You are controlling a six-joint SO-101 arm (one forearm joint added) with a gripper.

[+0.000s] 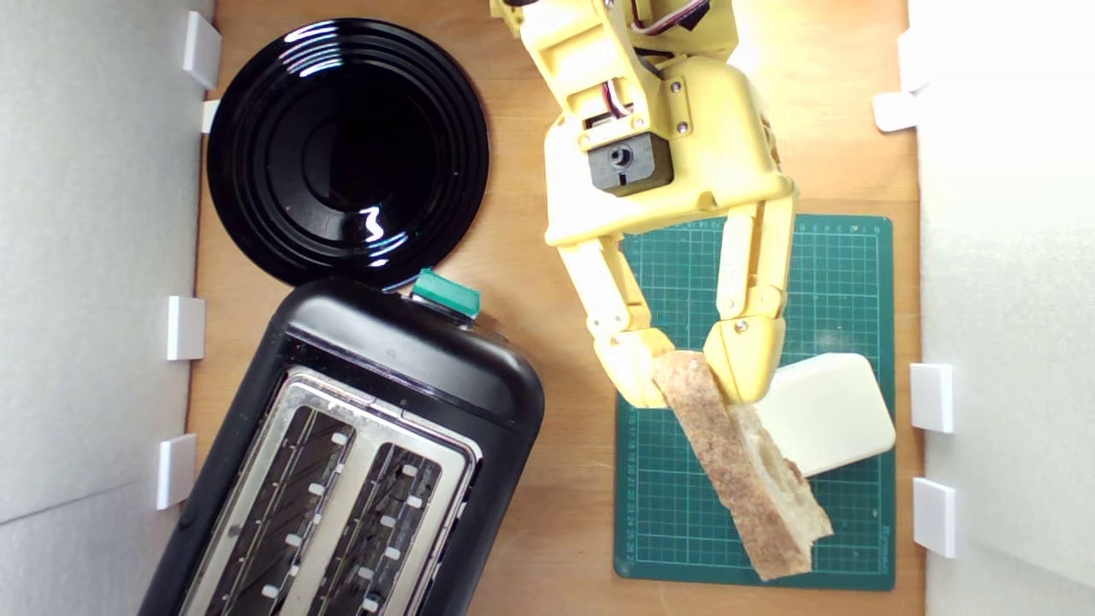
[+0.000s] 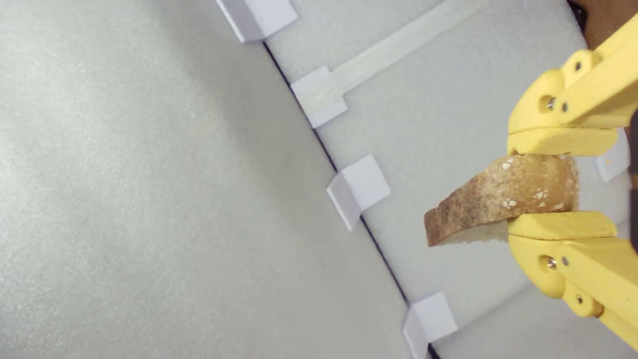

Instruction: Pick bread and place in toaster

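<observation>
Carry step. Hand (image 1: 691, 376) closed on one end of the bread (image 1: 742, 466), slice held edge-up over the green mat (image 1: 843, 282). Toaster (image 1: 359, 462) well apart, slots empty. Next: move across, align slice with a slot.

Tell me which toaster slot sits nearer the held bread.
The slot on the exterior view's right side of the toaster; the other slot lies farther from the bread in the gripper.
</observation>
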